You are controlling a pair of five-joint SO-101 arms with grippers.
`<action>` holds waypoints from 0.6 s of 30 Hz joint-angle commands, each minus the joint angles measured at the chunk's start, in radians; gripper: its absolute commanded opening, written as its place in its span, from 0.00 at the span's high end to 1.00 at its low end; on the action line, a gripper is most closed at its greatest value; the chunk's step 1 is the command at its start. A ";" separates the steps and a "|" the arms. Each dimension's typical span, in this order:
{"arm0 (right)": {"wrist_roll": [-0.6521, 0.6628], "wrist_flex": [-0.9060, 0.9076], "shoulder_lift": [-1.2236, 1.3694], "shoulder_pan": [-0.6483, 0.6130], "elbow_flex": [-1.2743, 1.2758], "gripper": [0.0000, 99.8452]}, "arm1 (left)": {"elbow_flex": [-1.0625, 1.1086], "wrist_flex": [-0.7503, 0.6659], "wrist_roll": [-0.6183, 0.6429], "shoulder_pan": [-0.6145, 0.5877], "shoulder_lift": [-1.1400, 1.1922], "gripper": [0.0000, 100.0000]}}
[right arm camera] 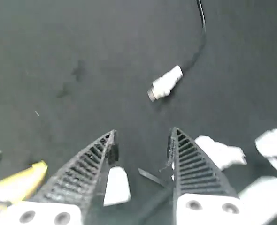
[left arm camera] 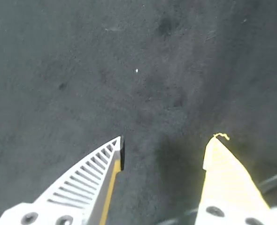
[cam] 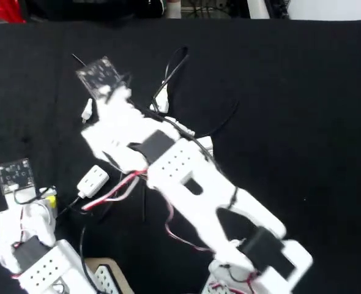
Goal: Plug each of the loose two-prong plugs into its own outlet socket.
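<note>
Two arms over a black table (cam: 290,92) with a socket and loose plugs.
High view: the socket (cam: 93,180) lies between the arms and a plug (cam: 87,111) lies unplugged nearby; both claws are hard to make out. Left wrist view: the left claw (left arm camera: 169,145) is released over bare cloth. Right wrist view: the right claw (right arm camera: 142,139) is released, with a plug (right arm camera: 165,83) just beyond its tips.
</note>
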 commanded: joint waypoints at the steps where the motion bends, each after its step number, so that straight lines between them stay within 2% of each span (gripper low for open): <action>1: -0.029 -0.038 0.137 -0.021 -0.214 0.82 | 0.021 -0.075 0.031 -0.004 0.021 0.72; 5: -0.075 0.005 0.414 0.002 -0.518 0.82 | 0.022 -0.058 0.094 0.025 0.025 0.72; 10: -0.124 0.186 0.796 0.018 -0.983 0.82 | 0.022 -0.049 0.094 0.027 0.028 0.72; 15: -0.236 0.427 1.116 0.046 -1.508 0.73 | 0.024 -0.028 0.094 0.048 0.026 0.72; 18: -0.256 0.499 1.282 0.058 -1.768 0.72 | 0.024 -0.012 0.078 0.084 0.025 0.72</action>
